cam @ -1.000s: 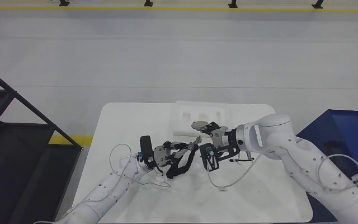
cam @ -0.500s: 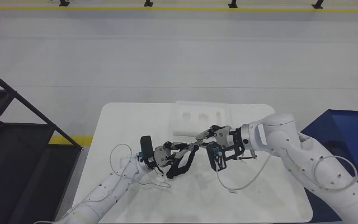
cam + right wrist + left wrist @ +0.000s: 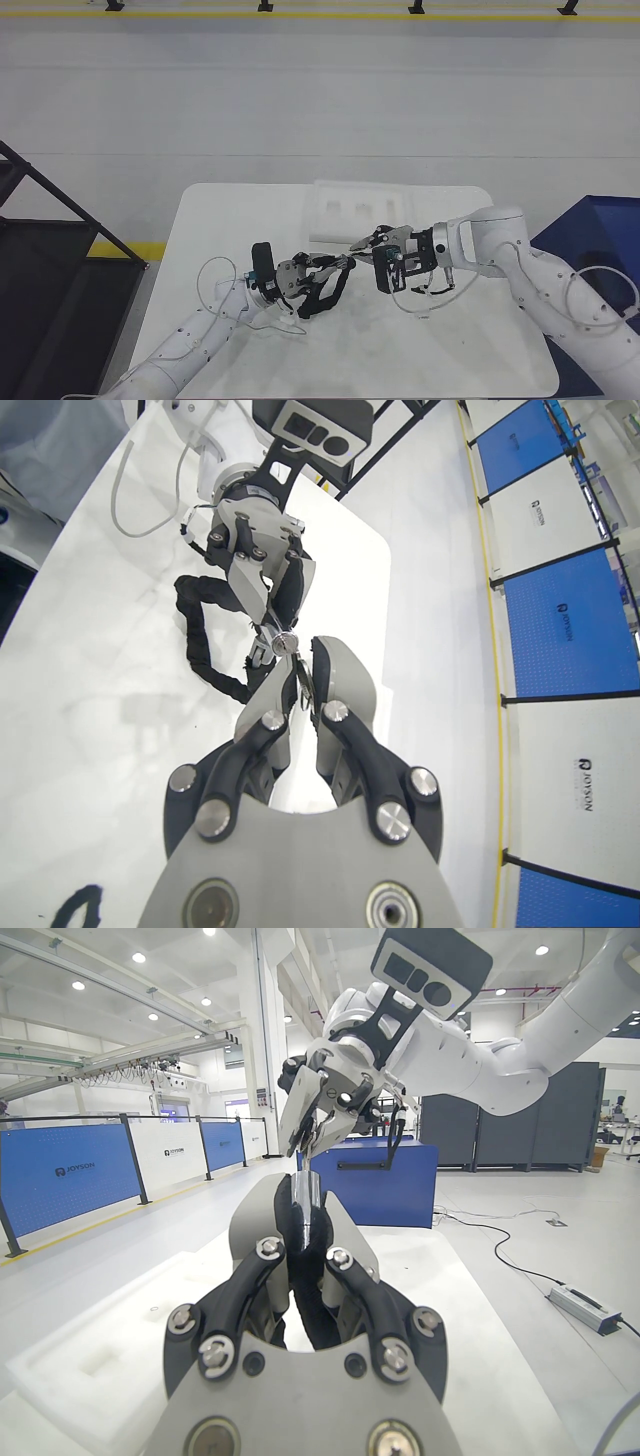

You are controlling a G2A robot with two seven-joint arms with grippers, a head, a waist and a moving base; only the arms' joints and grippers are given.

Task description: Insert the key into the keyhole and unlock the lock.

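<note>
One table (image 3: pixel 220 230). Above its middle are one lock (image 3: pixel 306 1188), one key (image 3: pixel 306 1154) at the lock's end, and two grippers: one left gripper (image 3: pixel 338 264) and one right gripper (image 3: pixel 360 246). At its far edge lies one white foam tray (image 3: pixel 355 208). Off its right side stands one blue box (image 3: pixel 600 228), and off its left one black rack (image 3: pixel 40 262).

The top camera looks down from well above onto the white rounded table (image 3: pixel 200 220). The left wrist camera peers closely along the left gripper (image 3: pixel 300 1213) towards the right gripper (image 3: pixel 312 1140), and the right wrist camera faces back. All three views share the spot where the small metal key (image 3: pixel 306 1154) meets the silver cylindrical lock head (image 3: pixel 284 643).
</note>
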